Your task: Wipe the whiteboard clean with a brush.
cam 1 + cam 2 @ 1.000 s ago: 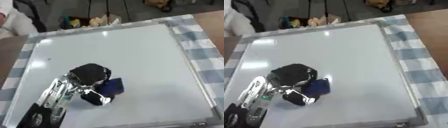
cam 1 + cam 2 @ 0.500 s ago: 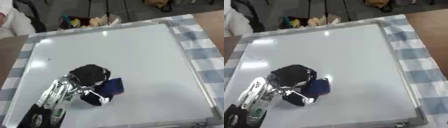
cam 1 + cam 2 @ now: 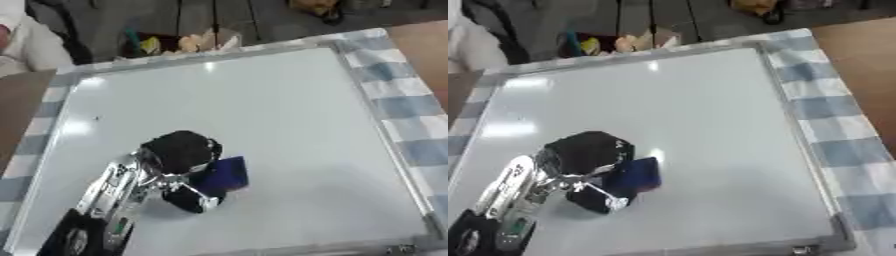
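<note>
Left eye view: left hand fingers curl around blue brush on unmarked whiteboard.

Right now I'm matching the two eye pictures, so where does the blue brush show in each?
Left eye view: the blue brush lies lower centre, just right of the left hand curled on it.
Right eye view: the brush sits lower left of centre.
Shared landmark: the whiteboard with its metal frame, lying on a checked cloth.
</note>
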Available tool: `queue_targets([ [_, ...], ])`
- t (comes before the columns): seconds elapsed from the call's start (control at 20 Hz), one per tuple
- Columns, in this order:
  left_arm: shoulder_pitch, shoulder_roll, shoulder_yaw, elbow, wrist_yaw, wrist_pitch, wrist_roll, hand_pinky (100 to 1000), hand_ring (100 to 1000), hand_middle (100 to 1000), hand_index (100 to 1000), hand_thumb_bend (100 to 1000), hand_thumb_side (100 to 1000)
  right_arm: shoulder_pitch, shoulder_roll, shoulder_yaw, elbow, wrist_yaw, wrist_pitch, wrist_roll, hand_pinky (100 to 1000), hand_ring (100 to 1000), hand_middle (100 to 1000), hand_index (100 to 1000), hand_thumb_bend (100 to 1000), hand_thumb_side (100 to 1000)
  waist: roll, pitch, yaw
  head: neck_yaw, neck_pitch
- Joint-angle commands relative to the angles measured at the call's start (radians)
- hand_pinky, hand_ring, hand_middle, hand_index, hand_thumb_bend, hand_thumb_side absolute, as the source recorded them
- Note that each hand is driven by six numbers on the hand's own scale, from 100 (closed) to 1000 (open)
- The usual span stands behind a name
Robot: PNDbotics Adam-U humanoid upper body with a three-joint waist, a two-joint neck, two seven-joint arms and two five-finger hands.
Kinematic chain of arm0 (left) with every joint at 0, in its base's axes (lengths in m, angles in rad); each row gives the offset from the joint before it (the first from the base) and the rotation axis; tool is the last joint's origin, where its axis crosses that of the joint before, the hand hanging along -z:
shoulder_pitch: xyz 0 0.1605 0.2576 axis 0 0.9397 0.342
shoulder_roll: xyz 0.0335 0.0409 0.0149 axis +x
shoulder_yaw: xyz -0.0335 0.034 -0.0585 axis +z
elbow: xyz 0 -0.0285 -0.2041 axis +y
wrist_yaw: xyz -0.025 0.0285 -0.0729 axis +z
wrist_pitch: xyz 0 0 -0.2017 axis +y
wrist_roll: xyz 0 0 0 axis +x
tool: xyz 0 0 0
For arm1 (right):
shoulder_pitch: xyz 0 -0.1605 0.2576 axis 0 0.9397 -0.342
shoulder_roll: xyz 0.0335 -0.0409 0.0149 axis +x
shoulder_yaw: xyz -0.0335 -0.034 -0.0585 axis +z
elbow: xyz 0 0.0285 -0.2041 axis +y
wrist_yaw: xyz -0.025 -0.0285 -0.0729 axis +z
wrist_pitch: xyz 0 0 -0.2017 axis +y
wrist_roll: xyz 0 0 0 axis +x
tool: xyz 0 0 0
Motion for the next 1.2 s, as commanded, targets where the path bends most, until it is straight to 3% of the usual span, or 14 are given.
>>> queue_targets([
  [0.05, -0.007, 0.001, 0.012, -0.007, 0.000, -0.128, -0.130, 716, 699, 629, 342, 194, 579, -0.008, -0.007, 0.001, -0.015, 0.008, 0.002, 0.000, 823, 839, 612, 912, 100, 956, -0.011, -0.014, -0.002, 0.004, -0.010],
  [0.4, -0.010, 0.004, 0.013, -0.016, 0.001, -0.119, -0.113, 702, 668, 565, 332, 100, 568, -0.007, -0.008, 0.003, -0.015, 0.007, 0.002, -0.002, 823, 839, 611, 912, 100, 957, -0.011, -0.016, 0.000, 0.006, -0.011],
  [0.85, -0.025, 0.027, 0.015, -0.025, 0.010, -0.123, -0.107, 702, 665, 562, 334, 100, 577, -0.001, -0.014, 0.002, -0.015, 0.003, -0.002, -0.005, 823, 838, 611, 909, 100, 955, -0.012, -0.022, 0.005, 0.010, -0.009],
  [1.2, -0.059, 0.072, 0.034, -0.035, 0.037, -0.122, -0.104, 701, 661, 556, 335, 100, 534, 0.002, -0.018, 0.001, -0.015, -0.003, -0.002, -0.005, 824, 838, 611, 908, 100, 954, -0.012, -0.026, 0.009, 0.010, -0.013],
])
